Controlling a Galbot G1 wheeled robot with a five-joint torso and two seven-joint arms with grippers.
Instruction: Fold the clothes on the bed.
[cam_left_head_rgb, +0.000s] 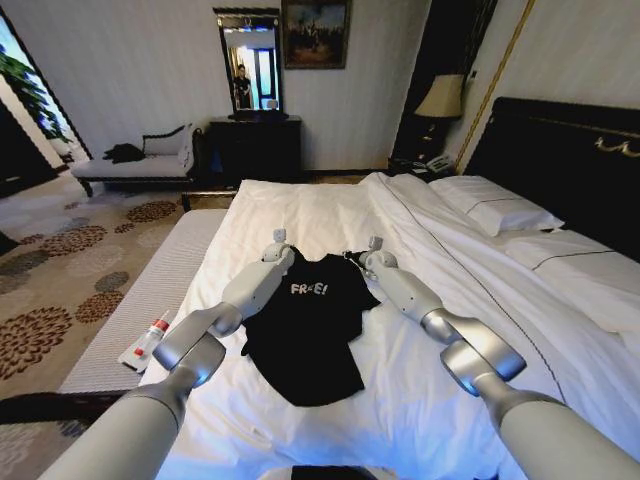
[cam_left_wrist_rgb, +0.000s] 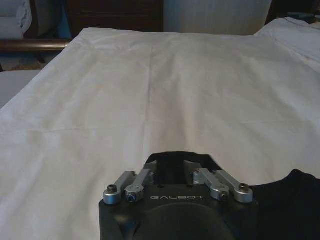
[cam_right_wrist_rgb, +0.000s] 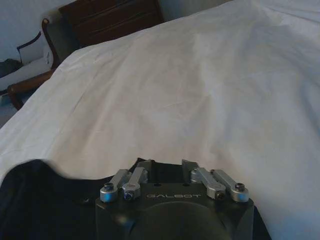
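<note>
Black shirt (cam_left_head_rgb: 305, 335) flat on bed (cam_left_head_rgb: 330, 215): light, limp, bunches easily. Left gripper (cam_left_head_rgb: 279, 240), right gripper (cam_left_head_rgb: 374, 246) at shoulder corners; finger state unclear. Pinch shoulder seams.

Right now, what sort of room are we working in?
Most likely a hotel bedroom: a large bed made up in white with a dark headboard, a bedside lamp, and a chaise beside a mirrored dresser on patterned carpet.
</note>
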